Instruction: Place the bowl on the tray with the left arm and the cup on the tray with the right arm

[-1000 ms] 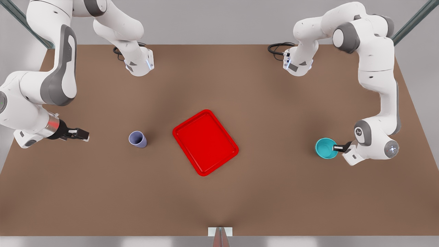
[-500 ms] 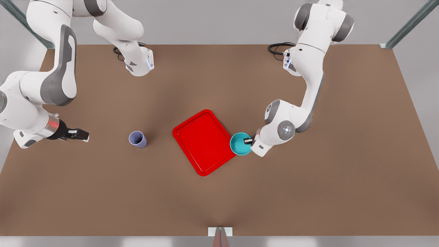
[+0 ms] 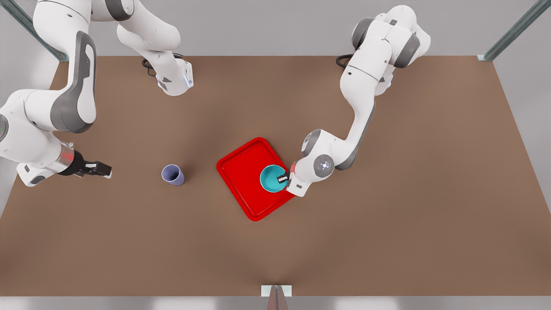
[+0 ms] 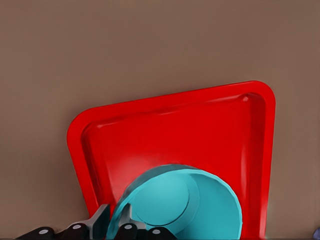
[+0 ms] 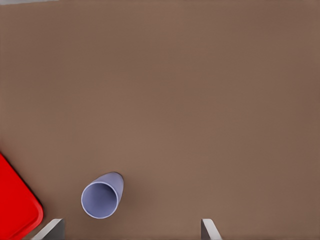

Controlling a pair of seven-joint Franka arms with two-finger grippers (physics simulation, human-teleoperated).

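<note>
Teal bowl (image 3: 271, 178) sits pinched at its rim in the left gripper (image 3: 283, 177); one black finger (image 4: 131, 226) lies inside the wall, the other outside, as the left wrist view shows. Bowl is over the red tray (image 3: 247, 172), toward the tray's edge on the front view's right; whether it touches the tray floor, I cannot tell. Bowl is shallow, round, smooth, with a flat inner base.

Right gripper (image 3: 102, 168) waits near the desk (image 3: 387, 241) edge on the front view's left, fingers (image 5: 49, 231) spread apart and holding nothing. Lavender cup (image 3: 172, 175) stands upright on the bare desk between that gripper and the tray, apart from both; plain tumbler, no handle.

Tray lies skewed to the desk edges, mid-desk, glossy, rounded corners, raised rim.

Desk surface is matte brown, uniform. Grey walls behind; metal struts at both far corners. Small grey bracket (image 3: 276, 291) at the middle of the near edge.
</note>
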